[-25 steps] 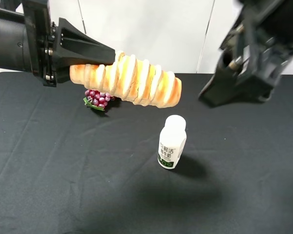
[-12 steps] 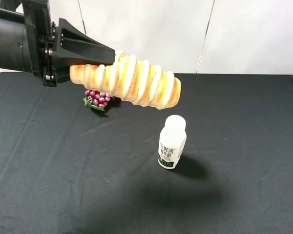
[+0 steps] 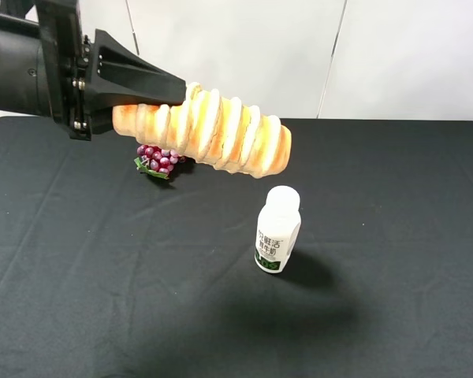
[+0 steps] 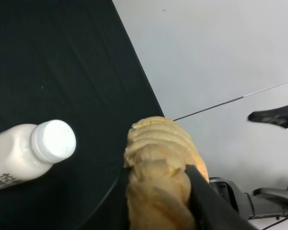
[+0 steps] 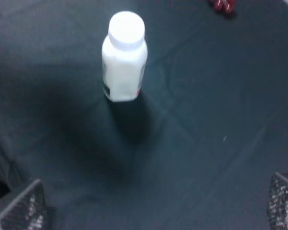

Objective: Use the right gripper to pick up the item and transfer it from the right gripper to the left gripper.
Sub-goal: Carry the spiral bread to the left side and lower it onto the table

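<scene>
The golden-tan spiral bread roll (image 3: pixel 213 130) hangs in the air above the table's back left, tilted slightly down to the right. My left gripper (image 3: pixel 169 102) reaches in from the left and is shut on the roll's left end. In the left wrist view the roll (image 4: pixel 158 158) sits between the black fingers (image 4: pixel 206 201). My right gripper is out of the exterior view. In the right wrist view the right gripper (image 5: pixel 153 211) is open and empty, its fingertips (image 5: pixel 24 206) spread wide, high above the table.
A white milk bottle (image 3: pixel 277 230) stands upright near the middle of the black cloth table (image 3: pixel 394 236); it also shows in the right wrist view (image 5: pixel 124 57). A red grape bunch (image 3: pixel 158 160) lies at the back left, under the roll.
The right gripper, near the roll's right end one second ago, has left the exterior view. The left gripper and the roll have not moved.
</scene>
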### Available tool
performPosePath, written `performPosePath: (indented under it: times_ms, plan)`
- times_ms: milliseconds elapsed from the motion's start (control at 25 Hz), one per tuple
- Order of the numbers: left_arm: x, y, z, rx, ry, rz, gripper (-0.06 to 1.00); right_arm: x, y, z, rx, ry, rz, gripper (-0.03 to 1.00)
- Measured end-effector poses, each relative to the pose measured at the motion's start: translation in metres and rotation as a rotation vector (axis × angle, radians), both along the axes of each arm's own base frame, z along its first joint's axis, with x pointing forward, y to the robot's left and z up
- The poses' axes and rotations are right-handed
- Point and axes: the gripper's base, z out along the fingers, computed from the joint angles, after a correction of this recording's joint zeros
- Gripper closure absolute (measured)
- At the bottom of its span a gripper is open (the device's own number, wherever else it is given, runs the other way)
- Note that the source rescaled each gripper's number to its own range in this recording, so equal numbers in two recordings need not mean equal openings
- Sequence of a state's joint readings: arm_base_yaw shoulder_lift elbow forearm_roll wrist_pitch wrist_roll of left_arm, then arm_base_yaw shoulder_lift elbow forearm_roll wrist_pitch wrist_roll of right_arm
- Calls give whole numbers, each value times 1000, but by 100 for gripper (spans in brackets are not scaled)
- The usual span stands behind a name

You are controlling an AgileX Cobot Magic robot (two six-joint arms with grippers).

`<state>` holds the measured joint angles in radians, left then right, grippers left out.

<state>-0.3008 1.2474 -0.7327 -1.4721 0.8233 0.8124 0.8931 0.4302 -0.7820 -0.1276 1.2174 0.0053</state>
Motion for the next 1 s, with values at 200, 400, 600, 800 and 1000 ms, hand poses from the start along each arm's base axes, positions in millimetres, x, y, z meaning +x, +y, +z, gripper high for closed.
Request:
performPosePath:
  times_ms: [200,400,600,800,1000]
  plan:
    - [0,0,0,0,0,0,91,-6,-6,-29,-4,44,-19,-3]
    - [0,0,0,0,0,0,91,-15,-8,-58,101,51,-1,-3]
    - [0,0,0,0,0,0,91,-19,-12,-62,211,-11,1,-3]
    - [0,0,0,1,0,0,91,-19,-13,-62,229,-22,-3,-3]
    - [0,0,0,3,-1,-1,93,-19,-13,-62,230,-22,-4,-3]
